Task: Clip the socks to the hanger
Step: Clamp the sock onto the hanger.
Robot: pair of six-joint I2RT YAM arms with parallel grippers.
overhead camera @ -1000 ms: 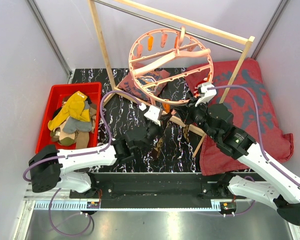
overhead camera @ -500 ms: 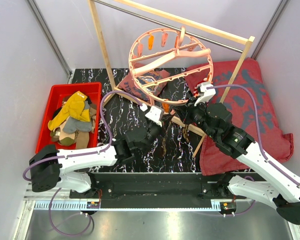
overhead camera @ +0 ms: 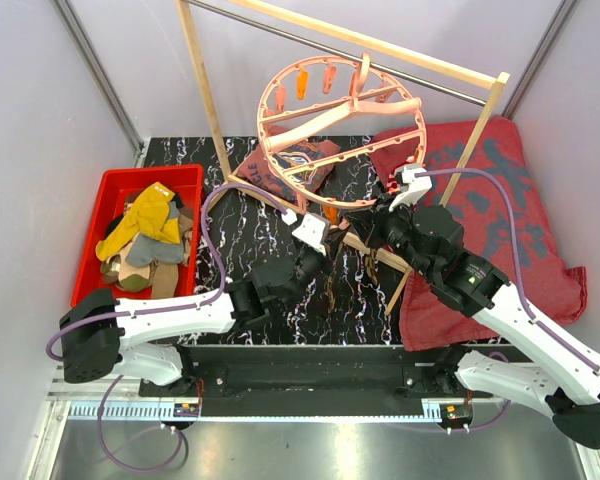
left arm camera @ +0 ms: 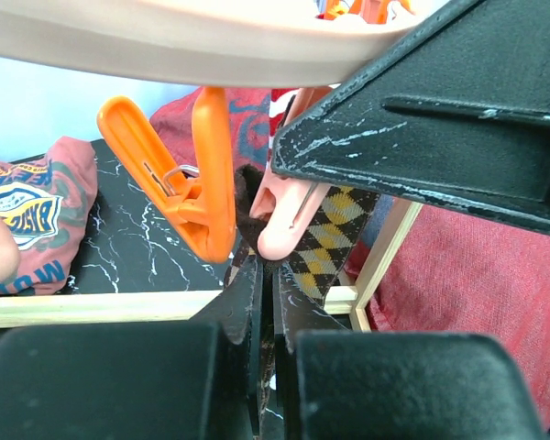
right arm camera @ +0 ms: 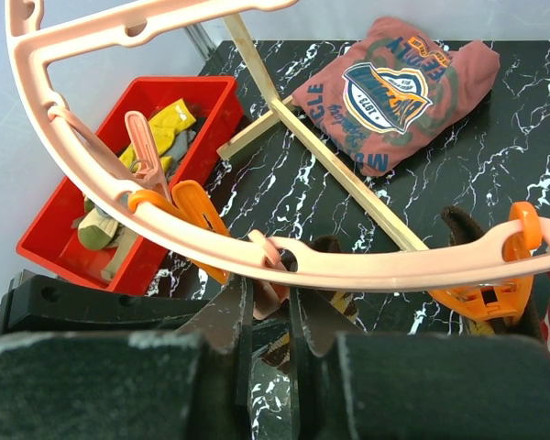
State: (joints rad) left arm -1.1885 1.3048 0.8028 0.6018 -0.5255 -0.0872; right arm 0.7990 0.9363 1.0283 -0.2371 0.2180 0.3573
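Observation:
The salmon-pink ring hanger [overhead camera: 340, 115] hangs from the wooden rack, with clips around its rim. My left gripper [overhead camera: 327, 263] is shut on the brown-tan argyle sock [left arm camera: 335, 234] and holds its top edge up at a pink clip [left arm camera: 287, 220], beside an orange clip [left arm camera: 197, 188]. My right gripper [overhead camera: 366, 233] is closed on that pink clip [right arm camera: 273, 280] just under the hanger rim [right arm camera: 376, 268]. The sock's lower part hangs below it [right arm camera: 289, 346]. Several other socks [overhead camera: 148, 228], among them mustard yellow, lie in the red bin.
The red bin [overhead camera: 105, 185] sits at the left of the table. A printed red T-shirt [overhead camera: 295, 165] lies under the hanger. A large dark-red patterned cloth [overhead camera: 505, 200] covers the right side. The wooden rack's post [overhead camera: 202, 85] and base bars [right arm camera: 344, 179] stand close to both grippers.
My left gripper has edged slightly right with the argyle sock, closer under the clip. My right gripper has stayed at the clip.

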